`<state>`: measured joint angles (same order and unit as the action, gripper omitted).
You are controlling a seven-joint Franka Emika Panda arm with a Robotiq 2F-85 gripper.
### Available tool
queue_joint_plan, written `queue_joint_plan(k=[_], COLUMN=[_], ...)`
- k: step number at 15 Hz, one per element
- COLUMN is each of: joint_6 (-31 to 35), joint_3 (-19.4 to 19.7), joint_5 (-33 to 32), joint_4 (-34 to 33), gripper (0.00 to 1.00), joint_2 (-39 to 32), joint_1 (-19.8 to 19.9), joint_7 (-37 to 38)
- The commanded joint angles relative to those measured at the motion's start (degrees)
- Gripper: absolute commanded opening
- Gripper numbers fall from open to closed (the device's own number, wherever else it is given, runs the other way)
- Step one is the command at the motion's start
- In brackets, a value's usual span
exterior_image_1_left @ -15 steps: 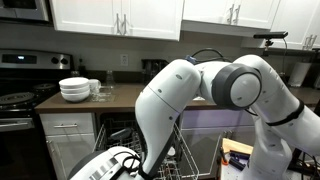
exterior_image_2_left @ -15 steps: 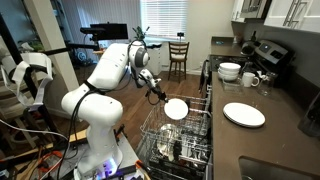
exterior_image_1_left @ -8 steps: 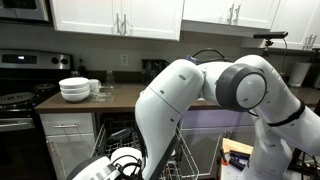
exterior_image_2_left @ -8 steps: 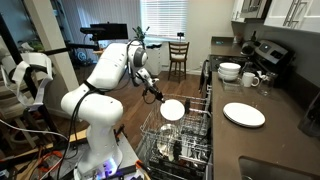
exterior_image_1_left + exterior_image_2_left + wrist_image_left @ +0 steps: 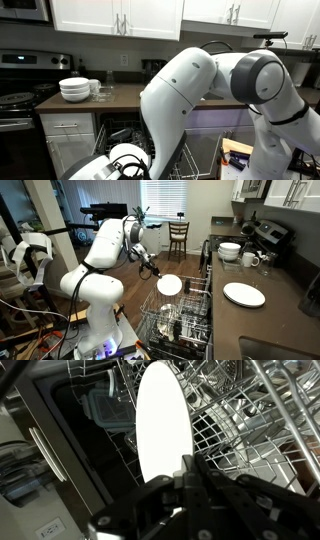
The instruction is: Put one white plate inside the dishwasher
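1. Nearest, in the wrist view, I am watching the gripper (image 5: 190,468) pinching fully shut on the lower rim of the white plate (image 5: 160,422). The plate is standing on edge, nearly upright, over the grey wire racks of the dishwasher (image 5: 245,415).
2. Wire tines are running under and beside the plate; I cannot tell whether it is touching them. Deeper in the dark interior, a clear tub (image 5: 100,407) is sitting on a lower level.
3. In an exterior view, the white plate (image 5: 170,284) is hanging just above the far end of the dishwasher's drawn-out rack (image 5: 190,308). A few pale and dark items (image 5: 172,330) are lying lower in that rack, too small for me to name.
4. The arm (image 5: 105,250) is rising from its base, bending at the elbow and angling its wrist down toward the rack, with the gripper (image 5: 152,271) gripping the plate's edge on the arm's side.
5. In an exterior view, the arm (image 5: 200,90) is filling most of the frame, and the white plate (image 5: 125,160) is showing low in front of the open dishwasher (image 5: 120,135).
6. On the dark counter (image 5: 275,305), a second plate (image 5: 244,294) is lying flat; beyond it, a stack of bowls (image 5: 230,251) and a mug (image 5: 251,259) are standing together.
7. Farthest back, I am seeing a stove (image 5: 265,232), a wooden chair (image 5: 178,235) and white cabinets (image 5: 115,15).
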<state>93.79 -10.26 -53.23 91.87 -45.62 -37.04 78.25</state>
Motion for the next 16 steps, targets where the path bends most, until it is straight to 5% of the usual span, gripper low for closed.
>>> queue_joint_plan(k=[1,5,6,16], joint_6=[2.70,9.26,6.32,8.49], joint_3=[-0.86,-1.84,-1.17,-1.68], joint_5=[0.09,-0.46,-0.15,-0.25], joint_4=[8.35,16.33,9.57,13.97], gripper=[0.01,0.01,0.04,0.04], joint_2=[7.47,13.06,7.41,10.53], joint_1=[0.85,2.48,1.18,2.12], joint_7=[3.19,4.48,2.99,3.48])
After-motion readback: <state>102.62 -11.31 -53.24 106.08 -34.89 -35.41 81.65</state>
